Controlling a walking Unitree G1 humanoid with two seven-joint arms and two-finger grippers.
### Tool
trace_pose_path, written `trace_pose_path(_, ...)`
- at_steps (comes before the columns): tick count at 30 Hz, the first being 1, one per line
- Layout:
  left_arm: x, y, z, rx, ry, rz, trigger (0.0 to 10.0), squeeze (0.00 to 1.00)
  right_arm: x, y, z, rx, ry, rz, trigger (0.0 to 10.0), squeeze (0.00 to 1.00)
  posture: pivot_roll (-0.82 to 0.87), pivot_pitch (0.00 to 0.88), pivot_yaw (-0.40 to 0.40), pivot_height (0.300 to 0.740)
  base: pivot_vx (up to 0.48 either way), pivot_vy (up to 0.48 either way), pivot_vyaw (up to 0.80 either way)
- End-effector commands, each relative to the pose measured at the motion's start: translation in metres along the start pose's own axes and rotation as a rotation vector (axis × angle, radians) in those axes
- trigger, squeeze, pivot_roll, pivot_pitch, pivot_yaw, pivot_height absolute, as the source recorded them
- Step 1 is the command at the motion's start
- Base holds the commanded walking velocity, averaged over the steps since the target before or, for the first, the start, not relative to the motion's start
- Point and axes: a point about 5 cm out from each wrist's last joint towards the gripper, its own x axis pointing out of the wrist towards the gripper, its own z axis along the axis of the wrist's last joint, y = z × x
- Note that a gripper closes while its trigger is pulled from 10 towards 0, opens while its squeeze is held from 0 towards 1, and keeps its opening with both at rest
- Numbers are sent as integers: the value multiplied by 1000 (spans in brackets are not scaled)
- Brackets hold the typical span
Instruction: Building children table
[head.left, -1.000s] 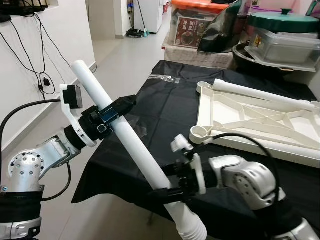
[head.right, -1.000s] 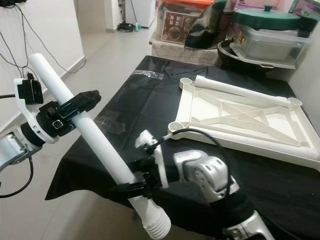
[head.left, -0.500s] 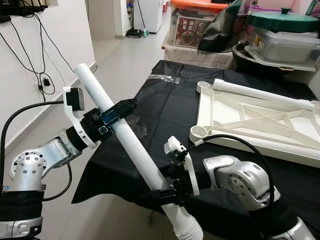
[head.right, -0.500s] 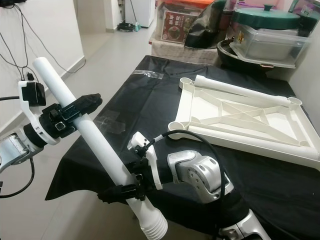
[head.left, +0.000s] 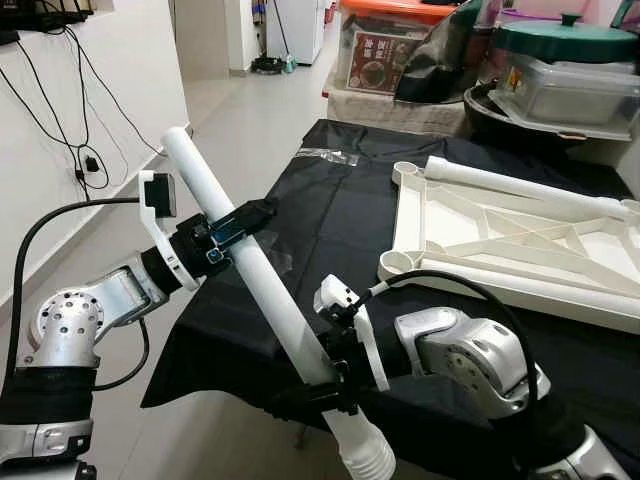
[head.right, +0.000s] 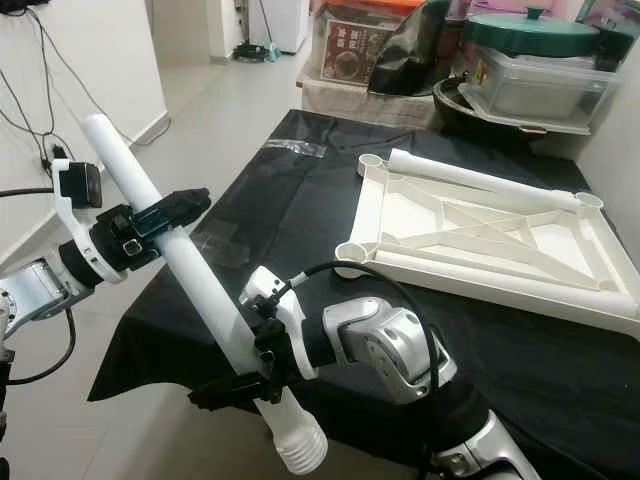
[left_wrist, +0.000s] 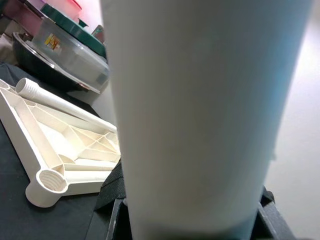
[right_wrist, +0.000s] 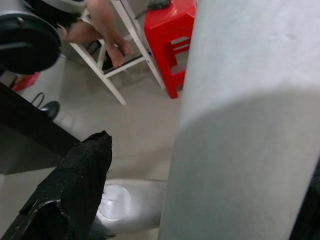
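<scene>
Nearest the camera, the right gripper (head.left: 318, 392) was open around the lower part of a long white tube (head.left: 262, 290), just above its ribbed end (head.left: 362, 458), which hung out past the table's near edge over the floor (head.left: 245, 120). The tube rose at a slant up and to the robot's left — held clear of the table (head.left: 330, 215), which was draped in a black cloth. In the right wrist view a black fingertip (right_wrist: 75, 185) lay beside the pale tube, and beyond it stood a red stool (right_wrist: 172, 37) and a white chair frame with a person's bare feet (right_wrist: 112, 47) resting on its rung.

Higher along the tube, the left gripper (head.left: 243, 222) was clamped on its upper part, with the plain top end sticking out above the wrist.

Farther back on the cloth lay the white tabletop frame (head.left: 510, 245), upside down with its ribs and round corner sockets showing — one leg tube (head.left: 520, 187) lay along its far edge. A small clear plastic bag (head.left: 325, 156) sat near the table's far left corner. Behind the table were stacked storage boxes (head.left: 385, 50) and a green-lidded pot (head.left: 565, 45); black cables (head.left: 60, 110) hung down the white wall on the left.
</scene>
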Motion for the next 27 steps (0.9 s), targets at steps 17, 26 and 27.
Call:
trace_pose_path(17, 18, -10, 10, 4, -89, -122, 10000, 0, 24, -12, -10, 36, 90, -92, 0, 0, 58, 68, -44, 740, 0, 0, 0)
trace_pose_path(26, 19, -5, 5, -21, -83, -64, 10000, 1000, 20, -18, -11, 40, 72, -128, 0, 0, 58, 54, -42, 740, 0, 0, 0)
trace_pose_path(27, 19, -6, 4, -1, -76, -58, 10000, 1000, 18, -19, -9, 38, 64, -131, 0, 0, 58, 51, -41, 740, 0, 0, 0)
